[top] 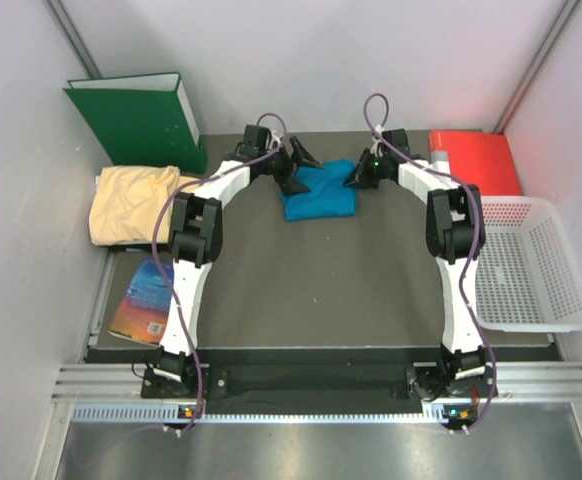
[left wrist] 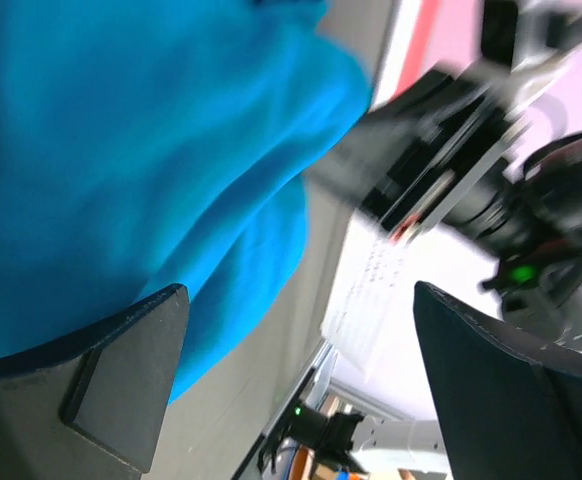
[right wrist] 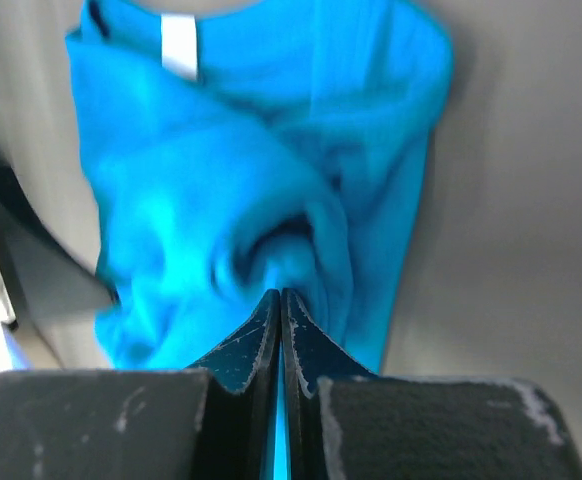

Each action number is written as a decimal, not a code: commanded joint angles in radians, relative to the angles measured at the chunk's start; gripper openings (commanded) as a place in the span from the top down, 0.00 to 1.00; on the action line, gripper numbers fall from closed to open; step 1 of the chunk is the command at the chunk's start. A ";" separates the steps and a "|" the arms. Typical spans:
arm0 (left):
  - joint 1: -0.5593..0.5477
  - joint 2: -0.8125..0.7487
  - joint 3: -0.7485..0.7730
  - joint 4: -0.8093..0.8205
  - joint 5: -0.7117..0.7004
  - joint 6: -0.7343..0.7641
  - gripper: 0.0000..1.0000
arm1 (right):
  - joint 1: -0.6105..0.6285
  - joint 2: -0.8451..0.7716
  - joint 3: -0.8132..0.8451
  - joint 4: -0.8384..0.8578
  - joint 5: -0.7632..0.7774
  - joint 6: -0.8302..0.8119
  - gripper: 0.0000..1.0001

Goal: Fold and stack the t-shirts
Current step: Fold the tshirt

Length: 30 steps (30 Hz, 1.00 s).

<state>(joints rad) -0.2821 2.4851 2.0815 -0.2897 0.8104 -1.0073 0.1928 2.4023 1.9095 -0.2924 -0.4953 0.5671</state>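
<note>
Resting on grey tabletop (top: 321,285) between pale walls (top: 371,60), teal shirt (top: 321,197); left pincer (top: 299,170) apart; right pincer (right wrist: 279,296) clamped on it

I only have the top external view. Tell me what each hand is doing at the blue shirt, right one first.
Observer: The right hand is shut, its tips pushed into a fold of the blue shirt. I cannot tell whether any cloth is caught.
Operator: Now the left.
Observer: The left hand is wide open and holds nothing. One finger sits at the shirt's edge.
Operator: Give me the collar's position.
Observer: The white neck label is in plain view at the end of the shirt far from the right hand.
</note>
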 commanded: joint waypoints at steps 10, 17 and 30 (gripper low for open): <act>0.069 0.035 0.167 0.049 -0.135 0.074 0.06 | 0.014 -0.305 -0.234 -0.020 -0.080 -0.055 1.00; 0.112 0.095 0.210 0.070 -0.154 0.070 0.06 | 0.037 -0.285 -0.239 -0.054 -0.121 -0.064 1.00; 0.106 0.178 0.239 0.130 -0.117 0.026 0.20 | 0.062 -0.253 -0.221 -0.097 -0.135 -0.084 1.00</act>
<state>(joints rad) -0.1692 2.6755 2.2887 -0.2016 0.6842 -0.9848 0.2363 2.1445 1.6642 -0.3897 -0.6109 0.5114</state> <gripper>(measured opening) 0.810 0.004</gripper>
